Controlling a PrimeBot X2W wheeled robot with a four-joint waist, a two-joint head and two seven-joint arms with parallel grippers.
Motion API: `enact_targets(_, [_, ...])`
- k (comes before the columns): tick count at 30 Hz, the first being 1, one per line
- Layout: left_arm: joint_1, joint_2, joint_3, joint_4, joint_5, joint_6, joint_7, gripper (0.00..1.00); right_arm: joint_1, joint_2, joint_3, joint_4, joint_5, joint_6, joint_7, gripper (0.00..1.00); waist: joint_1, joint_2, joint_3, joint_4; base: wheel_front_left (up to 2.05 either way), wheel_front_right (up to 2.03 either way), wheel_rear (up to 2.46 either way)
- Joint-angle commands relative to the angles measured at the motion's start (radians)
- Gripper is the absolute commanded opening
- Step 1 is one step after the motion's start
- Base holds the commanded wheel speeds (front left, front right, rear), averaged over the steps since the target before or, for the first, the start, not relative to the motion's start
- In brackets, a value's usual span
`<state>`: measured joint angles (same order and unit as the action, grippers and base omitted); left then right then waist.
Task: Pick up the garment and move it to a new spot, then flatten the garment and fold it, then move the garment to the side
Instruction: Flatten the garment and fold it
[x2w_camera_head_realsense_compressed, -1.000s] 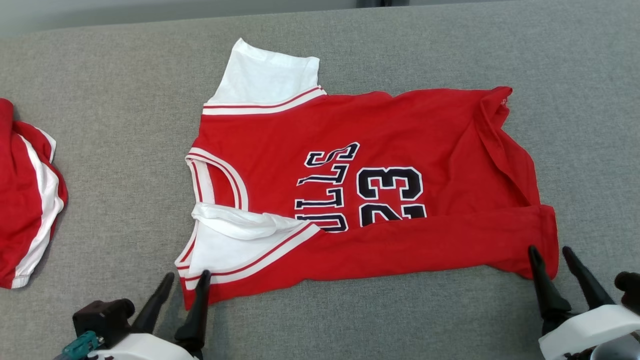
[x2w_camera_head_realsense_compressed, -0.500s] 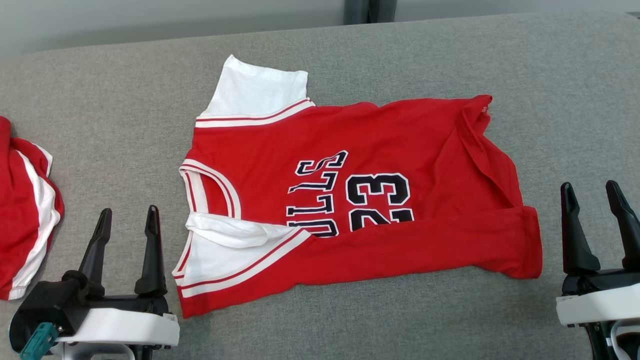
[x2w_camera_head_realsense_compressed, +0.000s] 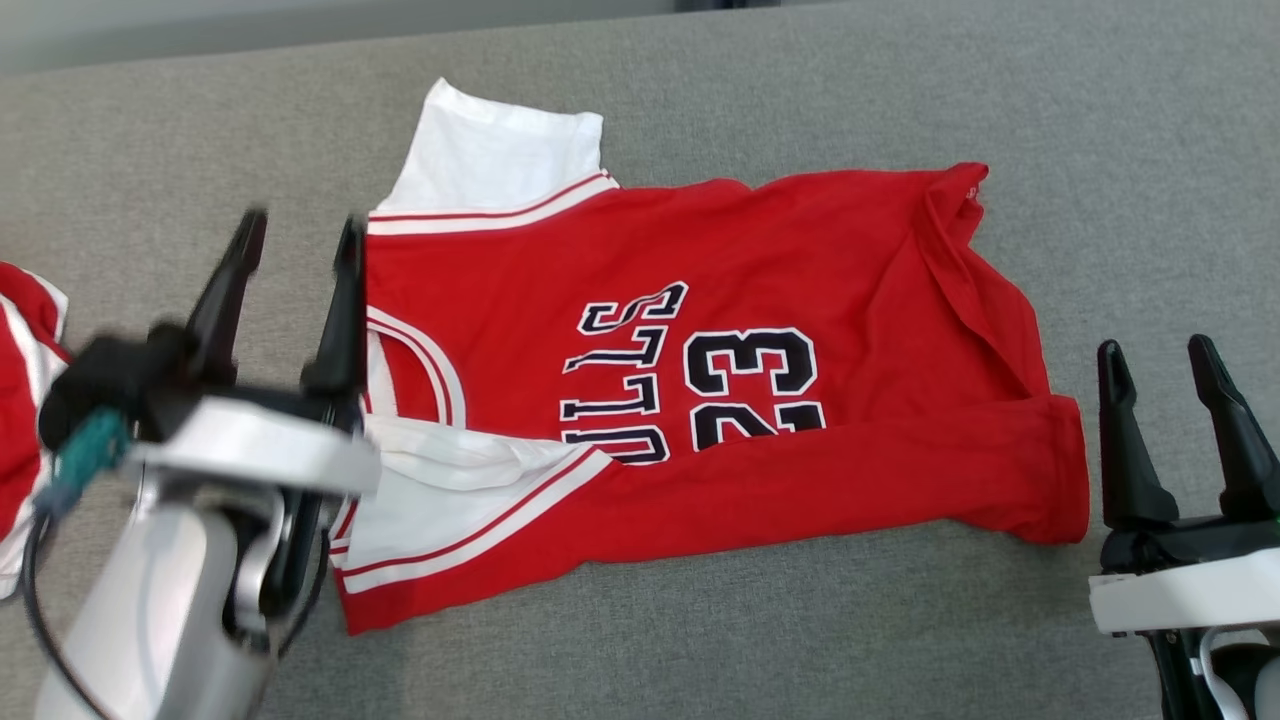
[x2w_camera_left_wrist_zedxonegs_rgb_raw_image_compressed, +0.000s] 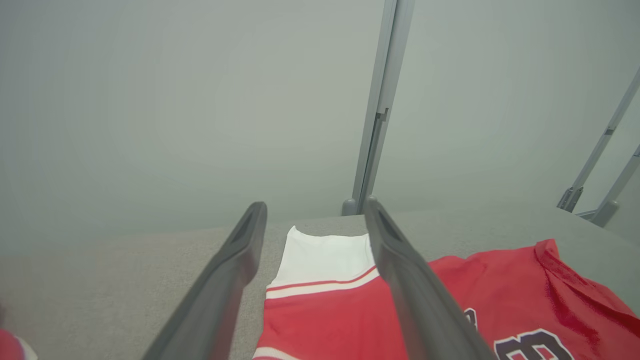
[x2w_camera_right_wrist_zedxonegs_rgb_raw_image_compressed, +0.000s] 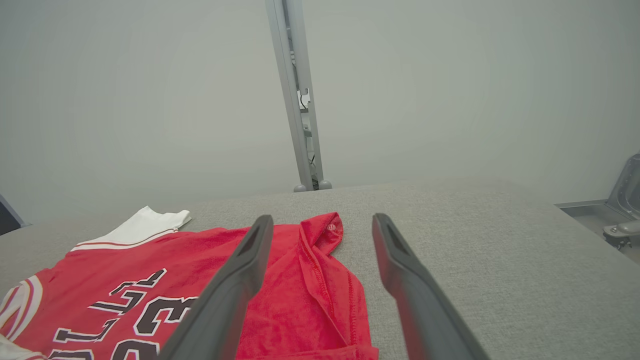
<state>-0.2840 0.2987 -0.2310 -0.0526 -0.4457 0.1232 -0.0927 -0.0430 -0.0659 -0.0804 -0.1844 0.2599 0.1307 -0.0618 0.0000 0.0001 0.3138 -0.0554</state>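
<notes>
A red jersey (x2w_camera_head_realsense_compressed: 760, 290) with white sleeves and dark "23" lettering lies spread on the grey surface, its near long edge folded over the front. My left gripper (x2w_camera_head_realsense_compressed: 297, 230) hovers open above the jersey's collar end, fingers pointing at the far white sleeve (x2w_camera_left_wrist_zedxonegs_rgb_raw_image_compressed: 325, 255). My right gripper (x2w_camera_head_realsense_compressed: 1155, 350) stands open just right of the jersey's hem corner, apart from the cloth. In the right wrist view the hem (x2w_camera_right_wrist_zedxonegs_rgb_raw_image_compressed: 322, 232) lies ahead between and left of the fingers. Both grippers hold nothing.
A second red and white garment (x2w_camera_head_realsense_compressed: 25, 400) lies at the left edge, partly behind my left arm. The grey padded surface (x2w_camera_head_realsense_compressed: 1150, 150) extends bare to the right and far side. A pale wall with a metal post (x2w_camera_right_wrist_zedxonegs_rgb_raw_image_compressed: 295, 95) stands beyond it.
My left gripper has risen and moved forward, from beside the near white sleeve to over the collar end. The right gripper has also risen. The head camera moved slightly.
</notes>
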Motion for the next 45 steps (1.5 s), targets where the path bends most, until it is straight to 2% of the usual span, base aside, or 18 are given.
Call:
enact_targets(1, [-0.112, -0.004, -0.015, 0.06, -0.008, -0.035, 0.012, 1.0, -0.019, 0.001, 0.009, 0.003, 0.008, 0.0, -0.007, 1.0, 0.0, -0.0001, 0.025, -0.014, 0.0, 0.0, 0.0])
enact_targets(2, [-0.112, -0.004, -0.015, 0.06, -0.008, -0.035, 0.012, 1.0, -0.019, 0.001, 0.009, 0.003, 0.008, 0.0, -0.007, 1.0, 0.0, -0.0001, 0.025, -0.014, 0.0, 0.0, 0.0])
enact_targets(3, [-0.17, -0.007, -0.024, 0.102, -0.008, -0.055, 0.021, 1.0, -0.025, 0.002, 0.014, 0.006, 0.01, 0.0, -0.008, 1.0, 0.0, -0.0001, 0.037, -0.02, 0.0, 0.0, 0.0])
enact_targets(10, [-0.522, -0.01, -0.062, 0.481, -0.036, -0.171, 0.121, 1.0, -0.08, 0.007, 0.079, 0.037, 0.023, 0.0, -0.025, 1.0, 0.0, -0.0001, 0.124, -0.103, 0.0, 0.0, 0.0])
enact_targets(15, [-0.693, 0.011, -0.079, 0.712, -0.051, -0.223, 0.162, 1.0, -0.116, 0.01, 0.126, 0.068, 0.041, 0.0, -0.048, 1.0, 0.0, -0.0001, 0.189, -0.161, 0.0, 0.0, 0.0])
enact_targets(19, [-0.781, 0.034, -0.099, 0.856, -0.064, -0.244, 0.189, 1.0, -0.14, 0.012, 0.158, 0.094, 0.055, 0.0, -0.069, 1.0, 0.0, -0.0001, 0.229, -0.2, 0.0, 0.0, 0.0])
enact_targets(25, [-0.853, 0.077, -0.135, 1.019, -0.084, -0.253, 0.203, 1.0, -0.164, 0.013, 0.184, 0.134, 0.072, 0.0, -0.098, 1.0, 0.0, -0.0001, 0.259, -0.238, 0.0, 0.0, 0.0])
enact_targets(27, [-0.858, 0.076, -0.15, 1.049, -0.098, -0.254, 0.213, 1.0, -0.175, 0.013, 0.183, 0.139, 0.074, 0.0, -0.101, 1.0, 0.0, -0.0001, 0.263, -0.241, 0.0, 0.0, 0.0])
enact_targets(28, [-0.861, 0.073, -0.16, 1.056, -0.102, -0.253, 0.209, 0.9, -0.18, 0.013, 0.18, 0.14, 0.076, 0.0, -0.101, 1.0, 0.0, -0.0001, 0.265, -0.241, 0.0, 0.0, 0.0])
enact_targets(29, [-0.86, 0.073, -0.169, 1.063, -0.11, -0.254, 0.205, 0.05, -0.186, 0.012, 0.174, 0.139, 0.077, 0.0, -0.101, 1.0, 0.0, -0.0001, 0.267, -0.24, 0.0, 0.0, 0.0])
enact_targets(30, [-0.859, 0.072, -0.179, 1.068, -0.115, -0.254, 0.204, 0.0, -0.197, 0.006, 0.169, 0.136, 0.073, 0.0, -0.103, 1.0, 0.0, -0.0001, 0.267, -0.239, 0.0, 0.0, 0.0])
enact_targets(32, [-0.859, 0.074, -0.192, 1.074, -0.118, -0.254, 0.203, 0.0, -0.208, 0.0, 0.165, 0.133, 0.07, 0.0, -0.1, 1.0, 0.0, -0.0001, 0.267, -0.238, 0.0, 0.0, 0.0])
enact_targets(38, [-0.894, 0.075, -0.232, 1.102, -0.123, -0.253, 0.09, 0.0, -0.357, -0.063, 0.15, 0.146, 0.103, 0.0, -0.063, 1.0, 0.0, -0.0001, 0.262, -0.217, 0.0, 0.0, 0.0])
enact_targets(45, [-0.928, 0.046, -0.262, 1.133, -0.132, -0.253, 0.028, 0.0, -0.558, -0.13, 0.287, 0.272, 0.149, 0.0, 0.033, 1.0, 0.0, -0.0001, 0.255, -0.181, 0.0, 0.0, 0.0])
